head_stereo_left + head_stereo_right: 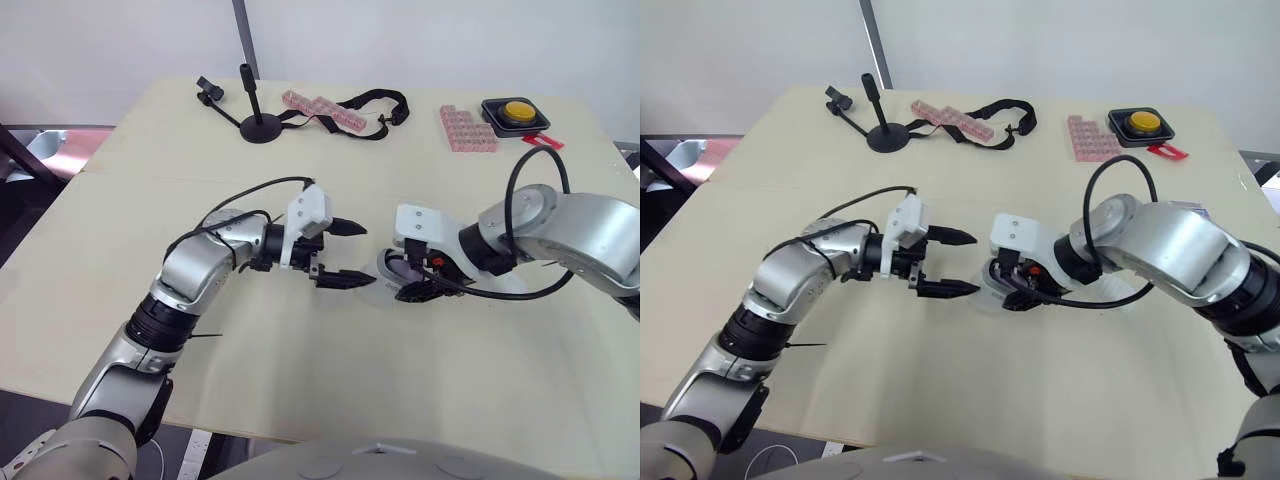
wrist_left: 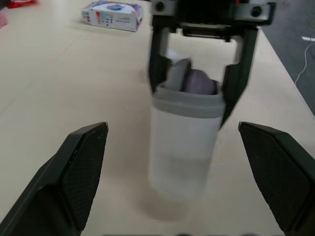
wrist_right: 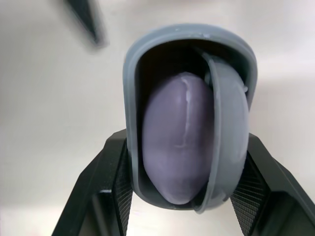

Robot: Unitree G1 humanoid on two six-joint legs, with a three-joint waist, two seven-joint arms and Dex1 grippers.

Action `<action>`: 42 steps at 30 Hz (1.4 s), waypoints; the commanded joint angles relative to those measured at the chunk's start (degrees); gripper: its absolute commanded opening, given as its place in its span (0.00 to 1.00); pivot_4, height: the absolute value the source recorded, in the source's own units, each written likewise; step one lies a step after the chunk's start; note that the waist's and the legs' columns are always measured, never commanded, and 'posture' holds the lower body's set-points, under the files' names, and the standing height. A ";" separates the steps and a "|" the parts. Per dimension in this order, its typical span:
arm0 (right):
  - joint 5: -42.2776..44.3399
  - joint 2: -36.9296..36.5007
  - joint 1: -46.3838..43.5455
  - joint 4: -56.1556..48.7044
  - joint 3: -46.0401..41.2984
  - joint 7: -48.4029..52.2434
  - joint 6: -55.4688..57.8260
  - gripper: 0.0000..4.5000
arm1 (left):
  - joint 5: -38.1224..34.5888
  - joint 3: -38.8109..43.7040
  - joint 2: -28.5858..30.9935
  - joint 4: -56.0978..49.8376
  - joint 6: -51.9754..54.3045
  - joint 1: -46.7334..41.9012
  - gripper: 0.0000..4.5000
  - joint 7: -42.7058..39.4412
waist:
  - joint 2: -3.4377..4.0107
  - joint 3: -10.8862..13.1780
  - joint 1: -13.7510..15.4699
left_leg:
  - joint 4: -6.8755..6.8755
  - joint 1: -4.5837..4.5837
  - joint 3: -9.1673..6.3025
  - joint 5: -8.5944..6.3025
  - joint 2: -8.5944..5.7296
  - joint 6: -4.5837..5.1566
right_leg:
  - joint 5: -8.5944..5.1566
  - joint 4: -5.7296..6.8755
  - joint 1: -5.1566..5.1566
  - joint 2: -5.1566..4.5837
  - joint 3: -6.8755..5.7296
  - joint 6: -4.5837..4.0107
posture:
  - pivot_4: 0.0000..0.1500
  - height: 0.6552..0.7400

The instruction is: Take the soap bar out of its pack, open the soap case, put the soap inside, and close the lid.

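Mostly hidden behind right pincer (image 1: 408, 282): soap case (image 1: 383, 270); soap (image 3: 179, 142) half behind lid (image 3: 230, 123).

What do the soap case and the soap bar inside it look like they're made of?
Soap case: likely plastic, frosted translucent body with a matte gray rim.
Soap bar: seemingly waxy pressed soap, lilac, smooth with a faint sheen and a thin ridge along its middle.

Looks down from the head over the table (image 1: 300, 380); peers close from each wrist, oppositely, sharing the soap case (image 2: 184, 132).
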 commanded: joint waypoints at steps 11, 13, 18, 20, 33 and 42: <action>-10.27 0.74 -5.77 2.51 5.04 6.54 -4.10 0.46 | 5.76 -2.93 -1.83 2.61 -5.00 0.45 1.00 0.55 | 0.00 0.00 0.66 | 0.00 0.04 0.00 -0.01 0.01 -0.01 | 0.00 0.12 -0.05 -0.01 0.08 -0.01 | 1.00 0.64; -11.25 0.85 -6.02 2.46 5.38 7.40 -4.78 0.46 | 6.15 -3.14 -2.58 3.25 -5.18 0.41 1.00 0.68 | 0.00 0.00 0.61 | 0.00 0.04 0.00 -0.01 0.01 -0.01 | 0.00 0.14 -0.06 0.00 0.10 -0.01 | 1.00 0.64; -13.20 1.16 -5.79 2.20 5.61 8.83 -5.52 0.46 | 6.66 -2.77 -4.35 4.61 -5.00 -0.09 1.00 1.25 | 0.00 0.00 0.65 | 0.01 0.03 0.00 -0.01 0.01 0.00 | 0.00 0.18 -0.07 0.00 0.12 -0.01 | 1.00 0.64; -13.79 1.20 -5.59 1.98 5.69 9.32 -5.59 0.46 | 6.84 -2.62 -4.72 5.00 -4.93 -0.41 1.00 1.26 | 0.00 0.00 0.64 | 0.01 0.03 0.00 -0.01 0.01 0.00 | 0.00 0.18 -0.08 0.00 0.13 -0.01 | 1.00 0.64; -15.42 1.41 -3.76 0.45 6.15 10.91 -5.17 0.46 | 8.29 -2.80 -5.77 7.01 -5.70 -3.01 1.00 1.11 | 0.00 0.00 0.62 | 0.03 0.03 0.01 0.00 0.01 0.00 | -0.01 0.22 -0.09 -0.01 0.18 -0.01 | 1.00 0.64; -15.84 2.26 -3.57 0.32 5.97 10.89 -4.53 0.46 | 8.98 -3.17 -6.10 7.30 -6.34 -3.06 1.00 0.08 | 0.00 0.00 0.61 | 0.03 0.04 0.00 0.00 0.01 0.00 | -0.01 0.26 -0.11 0.00 0.20 -0.01 | 1.00 0.64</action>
